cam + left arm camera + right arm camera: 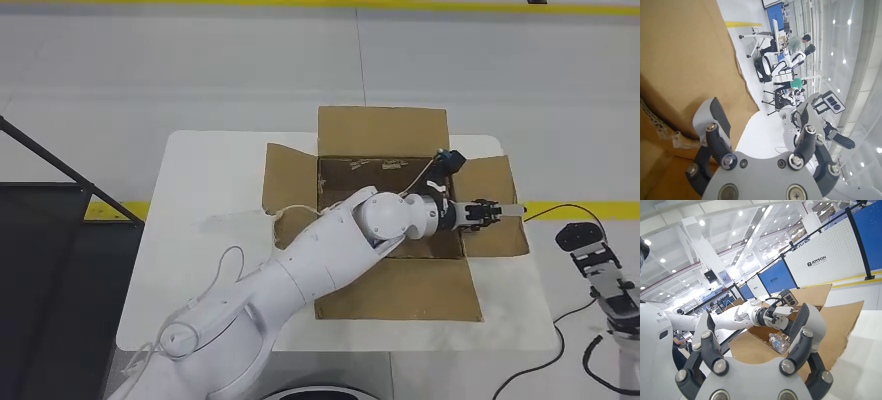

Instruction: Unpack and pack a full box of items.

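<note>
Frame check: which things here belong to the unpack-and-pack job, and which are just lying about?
Job:
cardboard box, flaps open
plastic bottle, lying inside the box
left gripper, open, at a side flap
right gripper, open, apart from the box

Lying about:
black cable on the floor
dark panel beside the table

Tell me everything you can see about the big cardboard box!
The box is plain brown cardboard. It stands upright on the white table with all four flaps folded outward. Some flap edges look torn and ragged. Inside, near one wall, lies a clear plastic bottle. The left gripper, open, hangs past the opening over a side flap; whether it touches the flap is unclear.
</note>
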You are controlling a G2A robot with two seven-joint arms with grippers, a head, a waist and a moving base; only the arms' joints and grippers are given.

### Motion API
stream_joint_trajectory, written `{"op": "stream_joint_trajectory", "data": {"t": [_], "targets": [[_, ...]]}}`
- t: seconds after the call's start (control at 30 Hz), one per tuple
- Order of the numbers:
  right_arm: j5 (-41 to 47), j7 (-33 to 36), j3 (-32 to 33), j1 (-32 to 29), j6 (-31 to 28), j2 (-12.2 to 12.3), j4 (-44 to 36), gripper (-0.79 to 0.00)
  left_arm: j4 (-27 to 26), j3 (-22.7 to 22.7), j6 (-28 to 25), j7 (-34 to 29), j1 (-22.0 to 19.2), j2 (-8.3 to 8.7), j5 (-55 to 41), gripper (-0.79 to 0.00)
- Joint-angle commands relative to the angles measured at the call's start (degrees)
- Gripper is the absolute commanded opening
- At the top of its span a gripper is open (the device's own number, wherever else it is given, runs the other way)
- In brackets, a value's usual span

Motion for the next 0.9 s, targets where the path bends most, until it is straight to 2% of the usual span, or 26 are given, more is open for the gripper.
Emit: {"op": "stream_joint_trajectory", "data": {"t": [0.0,0.1,0.2,0.3,0.37,0.43,0.53,0.67,0.77,0.87], "targets": [[-0.4,0.0,-0.2,0.4,0.0,0.0,0.8,0.000,-0.3,-1.0,-1.0,-0.4,-0.2,0.07,0.0,0.000],[-0.9,0.0,-0.8,1.2,0.0,0.1,1.7,0.000,-2.0,-3.2,-1.9,-0.3,-0.4,0.72,0.8,0.000],[-1.2,0.0,-1.7,2.2,0.0,0.1,2.6,0.000,-5.5,-6.4,-2.7,0.2,0.0,2.28,2.7,0.000],[-1.7,0.0,-2.9,3.3,0.0,0.2,3.2,0.000,-11.9,-10.4,-1.8,0.7,1.9,4.70,7.0,0.000],[-2.3,0.0,-4.0,4.1,0.0,0.4,3.5,0.000,-18.4,-13.7,0.3,0.1,4.9,6.70,10.3,0.000],[-3.1,0.3,-5.4,5.1,0.3,0.6,3.7,0.000,-27.1,-17.9,2.9,-0.5,9.0,8.97,14.8,0.000],[-4.6,1.4,-7.3,6.9,1.4,0.8,3.3,0.000,-42.9,-24.8,7.8,-2.7,17.8,12.24,22.1,0.000],[-9.3,2.0,-8.7,9.5,3.8,1.2,1.3,0.000,-62.0,-33.3,12.2,-7.9,29.3,15.33,29.0,0.000],[-14.3,1.1,-10.4,11.5,6.6,1.2,-1.3,0.000,-72.5,-38.6,13.3,-10.7,36.5,16.86,32.7,0.000],[-17.3,-0.3,-12.5,13.7,9.2,1.2,-3.0,0.000,-79.9,-43.6,13.5,-12.5,42.8,17.97,33.6,0.000]]}}
